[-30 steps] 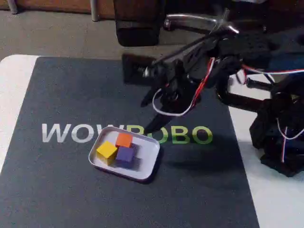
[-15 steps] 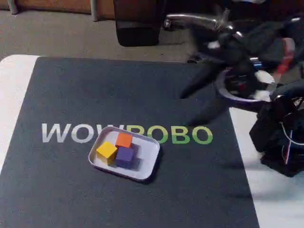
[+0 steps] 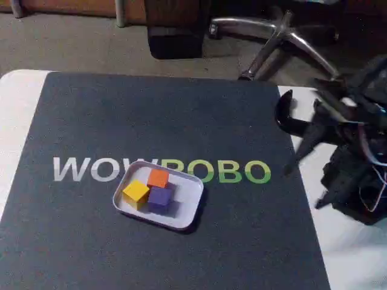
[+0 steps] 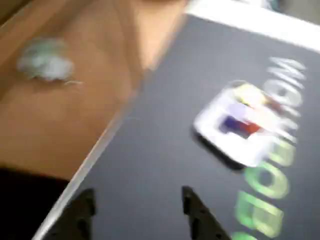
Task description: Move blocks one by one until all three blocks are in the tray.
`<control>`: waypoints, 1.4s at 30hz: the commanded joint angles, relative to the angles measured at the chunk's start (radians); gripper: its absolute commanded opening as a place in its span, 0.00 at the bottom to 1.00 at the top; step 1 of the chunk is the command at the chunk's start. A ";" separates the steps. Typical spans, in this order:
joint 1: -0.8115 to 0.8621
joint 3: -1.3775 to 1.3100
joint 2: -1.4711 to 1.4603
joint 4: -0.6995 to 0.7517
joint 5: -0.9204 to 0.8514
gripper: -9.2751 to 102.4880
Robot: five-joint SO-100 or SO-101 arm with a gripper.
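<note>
Now all three blocks are sitting inside the tray (image 3: 188,205) — yellow block (image 3: 135,192) at 9 o'clock, orange block (image 3: 158,177) at 12, purple block (image 3: 159,197) touching both. Gripper (image 4: 137,210) is hovering over the dark mat (image 3: 91,121), well apart from the tray — jaws apart, holding nothing; wrist view is blurring.

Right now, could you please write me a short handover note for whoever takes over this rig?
Tool: open and empty in the wrist view, above the dark mat, well off to the side of the tray.
Tray: on the mat, over the printed lettering.
Blocks: yellow block, orange block and purple block all sit inside the tray, clustered close together.
Done: all three blocks are in the tray.
Left: nothing to move; just park the arm, which sits at the right edge in the fixed view.
</note>
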 commanded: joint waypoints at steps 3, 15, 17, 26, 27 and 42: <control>-0.066 0.098 0.129 0.086 0.046 0.16; 0.051 0.442 0.127 0.060 0.112 0.02; 0.064 0.508 0.127 0.037 0.107 0.02; 0.121 0.577 0.127 0.008 0.104 0.02; 0.118 0.577 0.127 0.008 0.104 0.03; 0.132 0.577 0.127 0.008 0.104 0.03</control>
